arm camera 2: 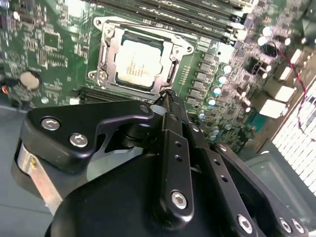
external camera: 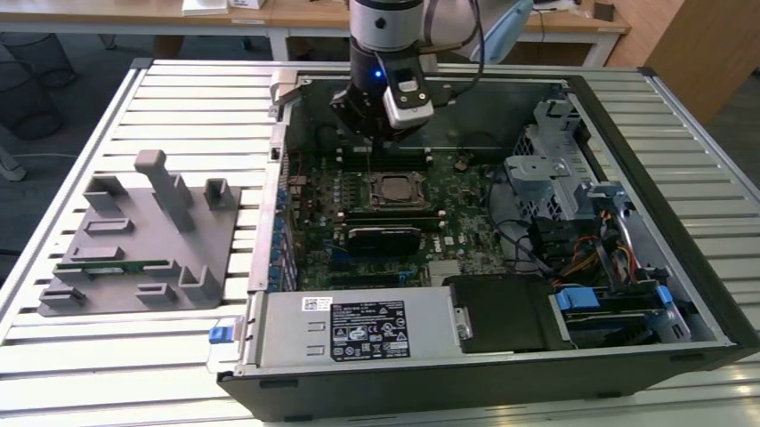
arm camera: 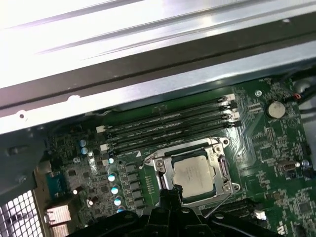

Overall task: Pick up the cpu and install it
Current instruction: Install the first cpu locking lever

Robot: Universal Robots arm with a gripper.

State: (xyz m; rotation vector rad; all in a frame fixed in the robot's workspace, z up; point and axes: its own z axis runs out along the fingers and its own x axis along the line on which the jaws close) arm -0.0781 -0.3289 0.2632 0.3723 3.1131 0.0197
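We see the arm (external camera: 386, 36) reaching straight down from the far side of the desk (external camera: 178, 98) into an open computer case (external camera: 665, 178) that lies on its side. Its claw (external camera: 373, 144) points downward and hangs over the memory slots (arm camera: 168, 126), just beyond the processor socket. In the second wrist view the claw (arm camera 2: 167, 96) has its fingers drawn together to a single narrow tip, and we see nothing held between them.

The cpu (external camera: 394, 189) sits flat in the socket on the green motherboard (external camera: 464, 222), silvery top upward, with the metal frame (arm camera 2: 106, 54) around it. In both wrist views the tip is just beside the cpu (arm camera 2: 137, 61) (arm camera: 194, 174); we cannot tell whether they touch.

The desk is pale slatted metal. At the exterior view's left a grey holder (external camera: 142, 222) rests on it, with a green memory stick (external camera: 113, 265) lying in one slot. Behind stand wooden tables (external camera: 297, 13), and a wire bin (external camera: 30, 80) stands on the grey floor.
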